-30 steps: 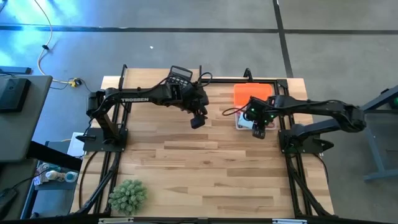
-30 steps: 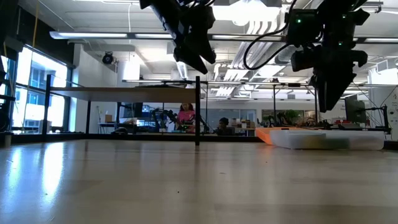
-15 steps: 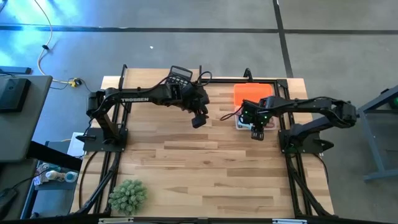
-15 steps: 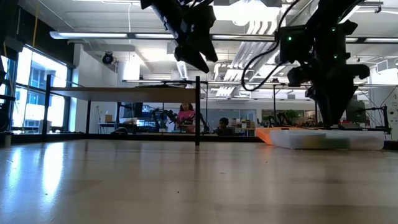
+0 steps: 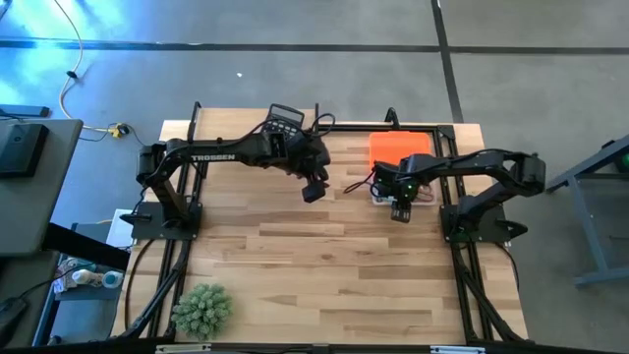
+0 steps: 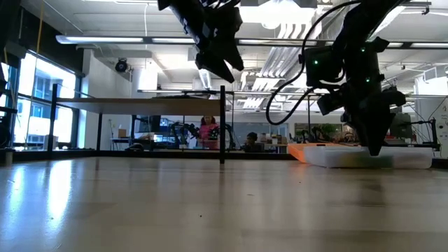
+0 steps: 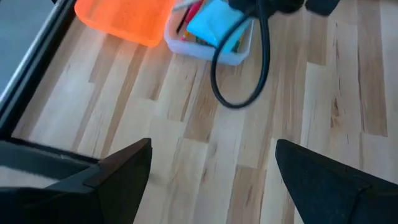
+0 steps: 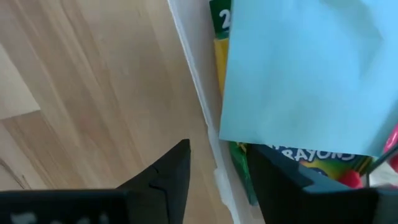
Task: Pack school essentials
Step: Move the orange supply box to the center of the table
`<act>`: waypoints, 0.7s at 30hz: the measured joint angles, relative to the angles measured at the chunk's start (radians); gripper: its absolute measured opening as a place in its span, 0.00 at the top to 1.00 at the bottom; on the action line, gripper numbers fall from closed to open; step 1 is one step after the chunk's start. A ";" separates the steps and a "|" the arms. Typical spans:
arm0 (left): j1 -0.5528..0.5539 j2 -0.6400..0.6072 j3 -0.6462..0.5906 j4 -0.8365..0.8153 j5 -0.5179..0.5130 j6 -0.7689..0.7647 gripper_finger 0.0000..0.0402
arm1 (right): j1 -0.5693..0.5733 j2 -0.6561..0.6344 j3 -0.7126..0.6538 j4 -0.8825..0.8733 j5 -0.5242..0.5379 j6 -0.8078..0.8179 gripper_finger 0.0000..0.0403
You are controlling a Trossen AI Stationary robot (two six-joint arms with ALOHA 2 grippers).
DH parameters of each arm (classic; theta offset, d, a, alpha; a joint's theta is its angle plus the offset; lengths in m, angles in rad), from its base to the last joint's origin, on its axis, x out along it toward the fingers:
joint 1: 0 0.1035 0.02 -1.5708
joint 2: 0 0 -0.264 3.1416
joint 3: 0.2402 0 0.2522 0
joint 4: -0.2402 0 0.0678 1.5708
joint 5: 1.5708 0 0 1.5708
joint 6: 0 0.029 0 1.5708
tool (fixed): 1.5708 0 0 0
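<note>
A pale wooden table (image 5: 324, 246) stands on a grey concrete floor, with a wide workshop room visible beyond it in the low view, where two people sit far off at the back. A spiky green plant (image 5: 202, 309) sits at the table's near left corner, and a black calculator (image 5: 284, 122) lies at the far edge.

At the far right of the table lies an orange lid (image 5: 398, 150), and touching its near edge is a clear plastic box (image 7: 209, 52). Inside the box lies a pale blue note pad (image 8: 311, 74), resting on top of a yellow crayon box (image 8: 292, 158) with a green edge. Something pink-red shows beside the pad, too cut off to name.

The right gripper (image 5: 399, 208) hangs low at the near left rim of the clear box, its tips straddling the white wall. Its jaws stand a little apart, with the rim in the gap between them; whether they press on it cannot be told.

The left gripper (image 5: 314, 190) hovers high above the middle of the table, well apart from the box. Its jaws are spread wide and hold nothing.
</note>
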 joint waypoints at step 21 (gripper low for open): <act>0.034 -0.018 0.000 -0.127 0.112 0.056 0.18 | 0.131 -0.005 -0.003 0.169 -0.087 0.224 0.85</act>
